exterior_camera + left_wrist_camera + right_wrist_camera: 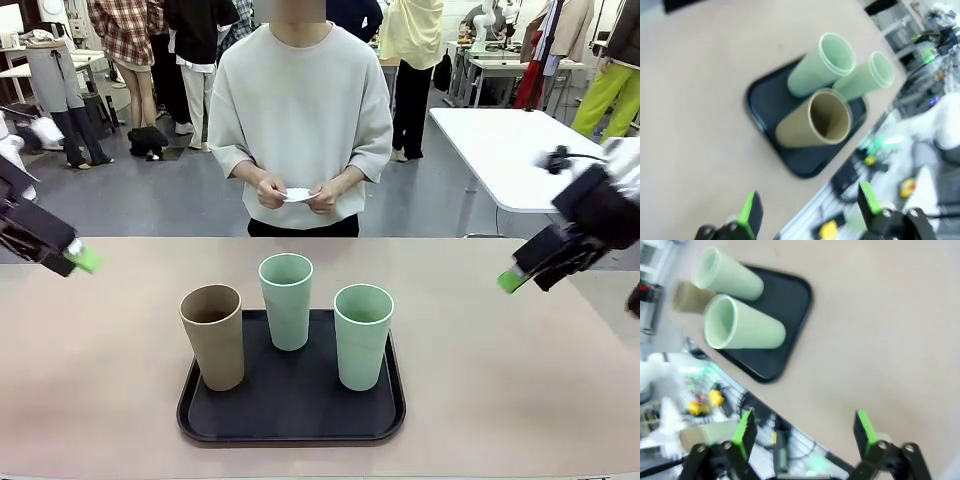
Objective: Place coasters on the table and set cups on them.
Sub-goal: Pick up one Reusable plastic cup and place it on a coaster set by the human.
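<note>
A brown cup [213, 335] and two pale green cups [286, 300] [362, 335] stand upright on a black tray [290, 412] near the front of the beige table [480, 370]. Across the table a person holds white coasters [297, 195] in both hands at waist height. My left gripper [85, 259] hovers open above the table's left side; my right gripper [513, 280] hovers open above its right side. Both are well clear of the cups. The left wrist view shows the brown cup [815, 122] nearest; the right wrist view shows a green cup [742, 325] nearest.
A white table [510, 150] stands behind at the right. Other people stand in the background. Bare beige tabletop spreads left, right and beyond the tray.
</note>
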`<state>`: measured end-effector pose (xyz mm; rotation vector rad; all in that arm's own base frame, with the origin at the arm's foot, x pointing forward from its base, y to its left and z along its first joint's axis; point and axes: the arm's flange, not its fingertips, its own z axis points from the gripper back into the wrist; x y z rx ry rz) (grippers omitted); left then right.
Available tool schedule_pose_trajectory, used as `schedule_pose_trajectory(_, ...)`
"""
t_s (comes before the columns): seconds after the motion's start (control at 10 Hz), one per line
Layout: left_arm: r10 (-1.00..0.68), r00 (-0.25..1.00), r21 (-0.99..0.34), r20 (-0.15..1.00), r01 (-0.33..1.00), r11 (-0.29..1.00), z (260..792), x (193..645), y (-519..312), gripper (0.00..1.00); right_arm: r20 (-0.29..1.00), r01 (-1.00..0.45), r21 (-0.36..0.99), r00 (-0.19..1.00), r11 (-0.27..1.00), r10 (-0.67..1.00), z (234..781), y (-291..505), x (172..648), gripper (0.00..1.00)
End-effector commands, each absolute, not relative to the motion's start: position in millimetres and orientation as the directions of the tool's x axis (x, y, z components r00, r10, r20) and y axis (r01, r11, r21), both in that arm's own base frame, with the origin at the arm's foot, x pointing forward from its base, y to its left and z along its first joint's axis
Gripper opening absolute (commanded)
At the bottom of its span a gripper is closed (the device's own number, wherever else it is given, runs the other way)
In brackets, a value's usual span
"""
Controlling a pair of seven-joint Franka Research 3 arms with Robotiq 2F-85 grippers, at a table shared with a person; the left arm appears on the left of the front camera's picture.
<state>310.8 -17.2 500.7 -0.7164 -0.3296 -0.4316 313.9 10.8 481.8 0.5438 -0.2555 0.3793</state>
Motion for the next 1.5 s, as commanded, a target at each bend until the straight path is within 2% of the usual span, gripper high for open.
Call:
schedule_pose_trajectory(0.0, -0.014, 0.906, -0.813, 0.423, 0.386, 0.436, 472.4, 313.7, 27.0, 1.0, 0.292, -0.223, 0.804, 0.956, 0.551, -0.038, 445.5, -37.9, 299.3, 1.0)
schedule_pose_trajectory(0.2, 0.04, 0.94, -0.877, 0.34, 0.301, 0.375, 464.1, 307.2, 72.8, 1.0, 0.26, -0.172, 0.866, 0.957, 0.469, -0.129, 440.1, -73.1, 287.1, 1.0)
schedule_pose_trajectory(0.6, 0.069, 0.969, -0.87, 0.235, 0.179, 0.459, 471.4, 275.5, 128.6, 1.0, 0.221, -0.116, 0.872, 0.96, 0.475, -0.171, 445.6, -128.4, 253.9, 1.0)
schedule_pose_trajectory(0.8, 0.122, 0.968, -0.868, 0.221, 0.137, 0.477, 475.2, 261.6, 147.4, 1.0, 0.199, -0.098, 0.871, 0.966, 0.481, -0.163, 443.0, -135.8, 246.9, 1.0)
schedule_pose_trajectory(1.1, 0.096, 0.971, -0.848, 0.221, 0.143, 0.511, 476.3, 262.7, 141.5, 1.0, 0.214, -0.117, 0.862, 0.966, 0.494, -0.143, 442.9, -137.9, 244.8, 1.0)
schedule_pose_trajectory(1.4, 0.136, 0.963, -0.866, 0.232, 0.141, 0.479, 473.4, 262.6, 151.6, 1.0, 0.186, -0.076, 0.879, 0.963, 0.47, -0.193, 449.7, -141.9, 250.6, 1.0)
